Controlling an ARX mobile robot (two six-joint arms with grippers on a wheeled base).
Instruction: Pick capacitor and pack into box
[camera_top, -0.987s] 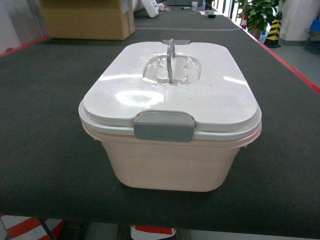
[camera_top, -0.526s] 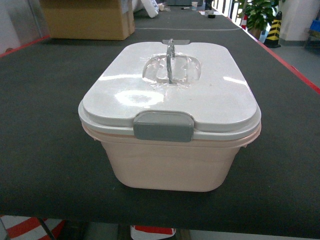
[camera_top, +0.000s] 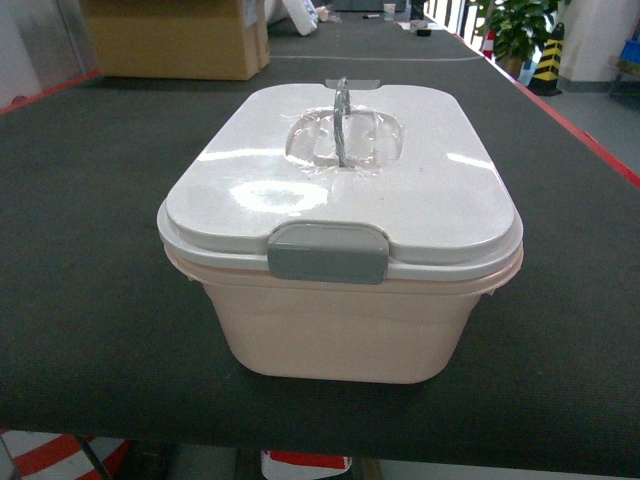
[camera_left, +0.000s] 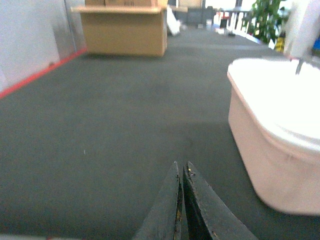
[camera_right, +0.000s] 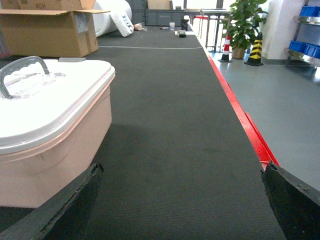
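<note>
- Head view: we see the box (camera_top: 340, 300) in the middle of the dark table (camera_top: 90, 300), with its white lid (camera_top: 400, 190) on and the grey latch (camera_top: 327, 252) down.
- We find no capacitor in any view, so we judge nothing is picked yet; whether any lies inside, we cannot tell.
- Our left gripper (camera_left: 181, 200) has its fingers pressed together and holds nothing, left of the box.
- Our right gripper (camera_right: 180, 200) is spread wide and empty, right of the box.
- We think opening the lid and all the packing are left.
</note>
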